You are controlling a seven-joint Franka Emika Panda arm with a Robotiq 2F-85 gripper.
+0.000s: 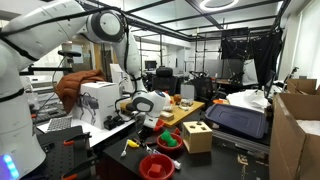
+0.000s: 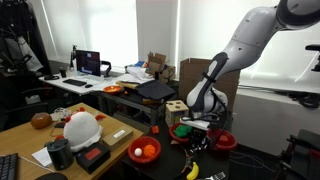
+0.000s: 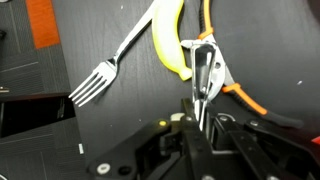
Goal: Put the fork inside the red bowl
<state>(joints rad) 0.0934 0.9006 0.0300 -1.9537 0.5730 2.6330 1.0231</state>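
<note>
While the silver metal fork (image 3: 112,65) is lying on the dark tabletop (image 3: 120,125), the gripper (image 3: 200,118) is hovering nearby, jaws closed on a shiny silver metal thing.

Fork (image 3: 112,58): silver, four tines, flat on black worktop, lying diagonal. Red bowl (image 1: 157,166): upright, near worktop edge.

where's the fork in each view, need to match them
Wrist view: fork upper left, tines pointing lower left, beside the banana.
In an exterior view: fork too small to tell; banana lower centre.
In an exterior view: fork too small to tell; banana bottom centre.
Shared landmark: the banana.
</note>
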